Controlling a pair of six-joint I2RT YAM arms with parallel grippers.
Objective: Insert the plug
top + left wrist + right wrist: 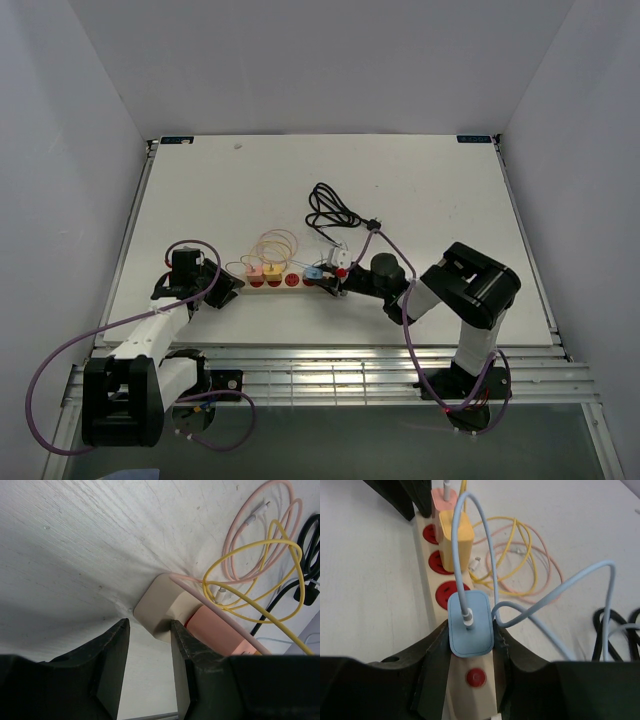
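Observation:
A beige power strip [288,283] lies across the middle of the table, with red sockets [451,594]. A pink plug [440,500] and a yellow plug [455,540] stand in it. My right gripper [471,627] is shut on a blue plug [470,622] with a blue cable, and holds it over the strip [470,700] just past a free red socket. I cannot tell how deep its pins sit. My left gripper [148,625] is open at the strip's left end [160,605]. Its right finger [187,655] is close to that end, and nothing is between the jaws.
Pink and yellow cables [278,243] lie coiled behind the strip. A black cable [330,210] is bundled further back. A red button [476,677] sits on the strip near my right gripper. The blue cable [570,590] loops to the right.

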